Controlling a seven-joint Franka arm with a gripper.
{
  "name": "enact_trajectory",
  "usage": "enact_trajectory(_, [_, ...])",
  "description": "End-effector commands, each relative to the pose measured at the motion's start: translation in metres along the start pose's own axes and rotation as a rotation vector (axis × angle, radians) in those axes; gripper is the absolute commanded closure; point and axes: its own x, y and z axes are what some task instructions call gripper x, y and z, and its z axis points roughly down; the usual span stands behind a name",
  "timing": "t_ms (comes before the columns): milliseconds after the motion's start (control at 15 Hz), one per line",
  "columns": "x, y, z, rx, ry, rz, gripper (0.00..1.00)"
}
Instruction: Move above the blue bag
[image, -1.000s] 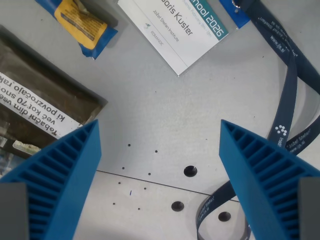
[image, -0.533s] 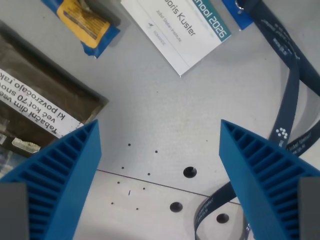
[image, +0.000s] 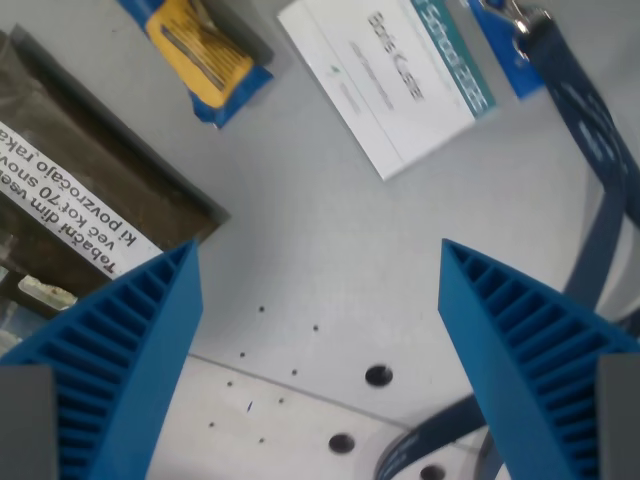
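The grey table has small holes. On it lie a blue bag ahead-left of the claw, a dark packet at left, a name badge ahead, and its lanyard at right.

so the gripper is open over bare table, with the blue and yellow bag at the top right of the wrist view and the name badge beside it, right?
Not quite. In the wrist view the blue and yellow bag sits at the top left, not the top right. The rest holds: the gripper is open over bare table, and the name badge lies beside the bag, on its right in the wrist view.
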Motion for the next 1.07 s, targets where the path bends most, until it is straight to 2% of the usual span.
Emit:
enact_trajectory(67, [0.009,-0.005,0.006,0.028,0.027,-0.262,0.0])
enact_trajectory(1067, [0.055,-0.047,0.058,0.083,0.035,-0.721,0.0])
